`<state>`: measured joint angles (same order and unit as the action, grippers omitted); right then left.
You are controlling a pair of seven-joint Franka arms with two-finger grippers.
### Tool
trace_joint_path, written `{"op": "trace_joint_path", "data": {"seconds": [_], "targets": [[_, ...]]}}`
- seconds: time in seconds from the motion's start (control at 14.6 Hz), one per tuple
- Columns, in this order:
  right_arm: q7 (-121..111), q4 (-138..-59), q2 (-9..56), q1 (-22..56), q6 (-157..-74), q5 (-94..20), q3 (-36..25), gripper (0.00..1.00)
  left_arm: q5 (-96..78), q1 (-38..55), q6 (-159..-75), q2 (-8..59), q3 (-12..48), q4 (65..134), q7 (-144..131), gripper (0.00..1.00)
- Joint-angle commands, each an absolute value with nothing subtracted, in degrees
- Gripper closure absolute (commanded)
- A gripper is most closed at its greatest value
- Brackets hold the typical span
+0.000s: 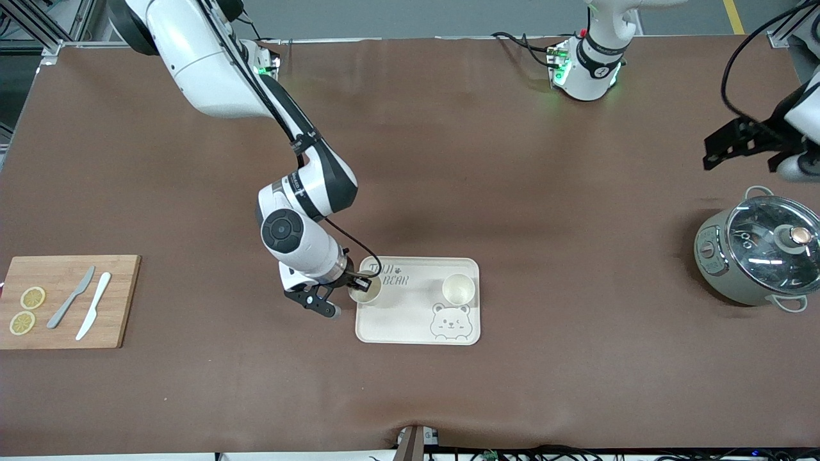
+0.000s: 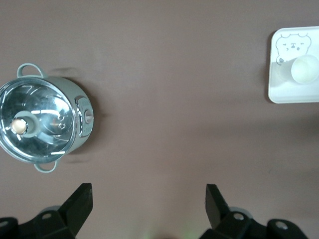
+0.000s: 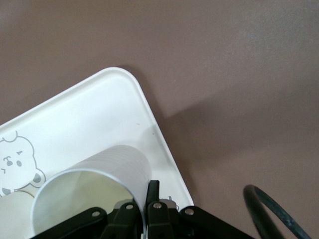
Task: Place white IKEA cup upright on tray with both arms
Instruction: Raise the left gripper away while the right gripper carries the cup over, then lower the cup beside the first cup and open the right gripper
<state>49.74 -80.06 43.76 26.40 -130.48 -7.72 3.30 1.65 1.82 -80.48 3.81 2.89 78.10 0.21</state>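
My right gripper (image 1: 360,282) is shut on the rim of a white cup (image 1: 366,291), with one finger inside and one outside. It holds the cup upright at the corner of the cream bear tray (image 1: 410,323) toward the right arm's end. The right wrist view shows the cup wall (image 3: 99,167) pinched between the fingers (image 3: 152,191) over the tray (image 3: 89,114). A second white cup (image 1: 459,289) stands upright on the tray above the bear drawing. My left gripper (image 1: 727,147) is open and empty, up over the table by the pot. Its wrist view shows the tray (image 2: 284,94) and the second cup (image 2: 305,68).
A grey pot with a glass lid (image 1: 762,256) stands at the left arm's end and also shows in the left wrist view (image 2: 42,122). A wooden cutting board (image 1: 122,301) with two knives and two lemon slices lies at the right arm's end.
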Motion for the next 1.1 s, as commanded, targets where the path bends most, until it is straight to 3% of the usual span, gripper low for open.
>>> {"op": "trace_joint_path", "data": {"seconds": [0.0,0.96,1.03], "targets": [[51.85,-78.05,45.87,27.77,-131.74,-6.86,2.72,1.0,0.18,1.93,-80.33,-0.78,2.02,82.87,1.76,0.0],[54.4,-78.13,48.6,29.79,-135.97,-6.42,2.55,1.0,-1.23,5.89,-83.31,0.17,-1.14,84.54,2.46,0.0],[54.4,-78.13,48.6,29.79,-135.88,-6.33,2.55,0.91,-1.23,5.89,-85.23,0.18,-1.06,85.86,2.46,0.0]]}}
